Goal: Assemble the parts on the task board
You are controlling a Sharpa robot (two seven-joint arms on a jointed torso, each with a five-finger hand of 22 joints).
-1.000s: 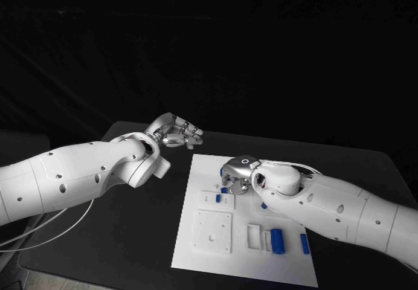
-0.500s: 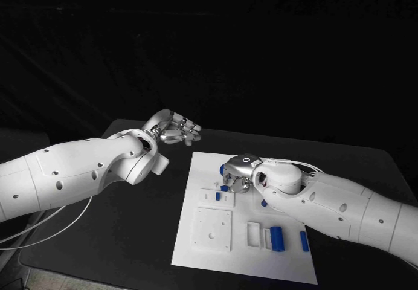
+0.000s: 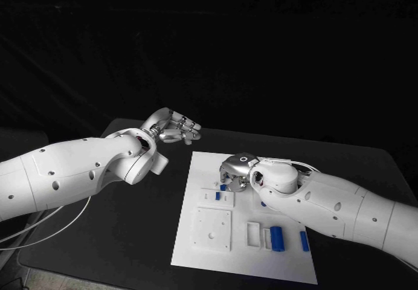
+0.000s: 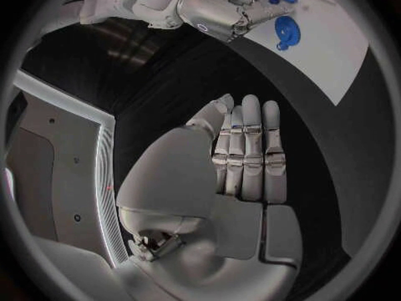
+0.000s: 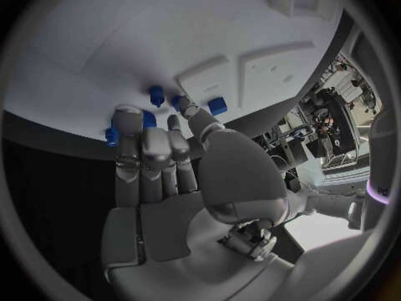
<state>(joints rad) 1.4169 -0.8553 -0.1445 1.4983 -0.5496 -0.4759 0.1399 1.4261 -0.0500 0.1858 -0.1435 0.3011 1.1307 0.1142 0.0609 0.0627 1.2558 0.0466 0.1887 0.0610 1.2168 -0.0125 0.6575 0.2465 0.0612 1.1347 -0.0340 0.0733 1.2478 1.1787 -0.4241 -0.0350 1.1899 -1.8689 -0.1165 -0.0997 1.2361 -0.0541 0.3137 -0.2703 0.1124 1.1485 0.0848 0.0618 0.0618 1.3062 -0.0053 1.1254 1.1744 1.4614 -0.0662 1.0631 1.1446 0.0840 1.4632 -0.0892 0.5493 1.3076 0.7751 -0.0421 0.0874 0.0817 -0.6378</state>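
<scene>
Head view: the left hand (image 3: 174,129) is seen raised over the black table (image 3: 130,217), beyond the far left corner of the task board (image 3: 252,257), fingers loosely apart and nothing held. The right hand (image 3: 234,175) is lowered onto the board's far part, fingers curled down around small blue parts (image 3: 220,194); whether one is pinched cannot be told. A larger blue part (image 3: 277,240) lies in the board's near right area, with bare table on all sides of the board. Left wrist view: the left hand (image 4: 242,157) is held part closed, fingers bent and side by side, empty, over bare table. Right wrist view: the right hand's fingertips (image 5: 125,117) are seen among several blue parts (image 5: 156,95) near the board's edge (image 5: 50,124), touching at least one; a firm grasp cannot be confirmed.
</scene>
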